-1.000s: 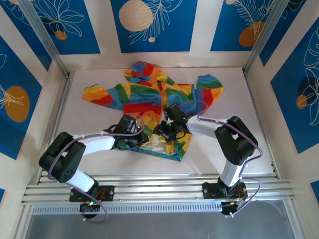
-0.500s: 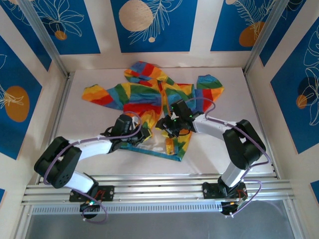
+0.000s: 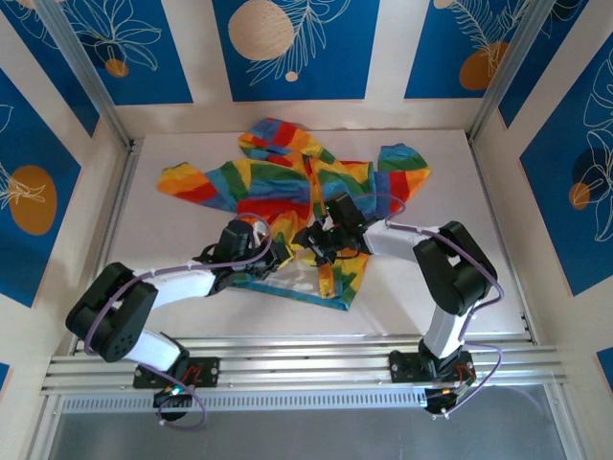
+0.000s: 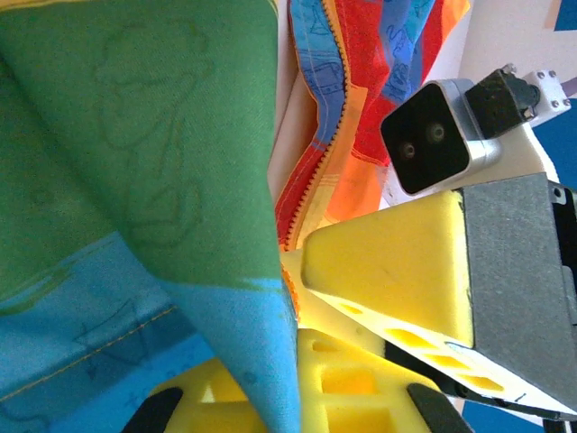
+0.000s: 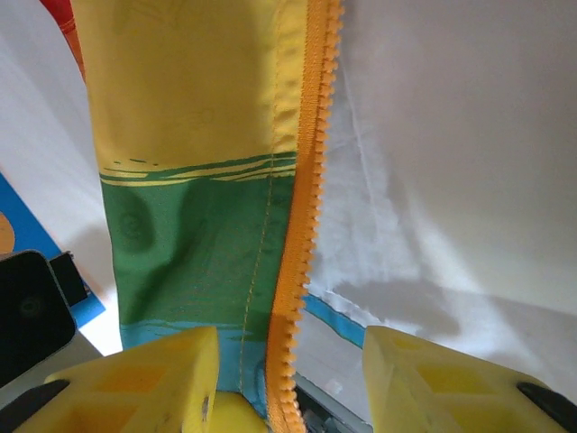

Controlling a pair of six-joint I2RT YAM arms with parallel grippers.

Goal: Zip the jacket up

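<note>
The rainbow-striped jacket (image 3: 278, 187) lies spread on the white table (image 3: 460, 278), hood at the far side and front partly apart near the hem. At the hem's left flap, my left gripper (image 3: 276, 257) is shut on green and blue fabric (image 4: 135, 180), which runs down between its yellow fingers (image 4: 361, 379). Just to its right, my right gripper (image 3: 319, 241) stands open. The orange zipper (image 5: 302, 207) edge runs between the right gripper's fingers (image 5: 135, 379) untouched, with pale lining (image 5: 433, 180) beside it. The zipper (image 4: 297, 198) teeth also show in the left wrist view.
The two grippers almost touch; the right one's yellow finger (image 4: 388, 271) and wrist camera (image 4: 433, 135) sit close in the left wrist view. Aluminium rails (image 3: 306, 364) bound the near edge. Blue-patterned walls (image 3: 29, 192) enclose the table. Bare table lies at the right and front left.
My left gripper has risen a little, still shut on the fabric. The right gripper has moved slightly over the zipper area.
</note>
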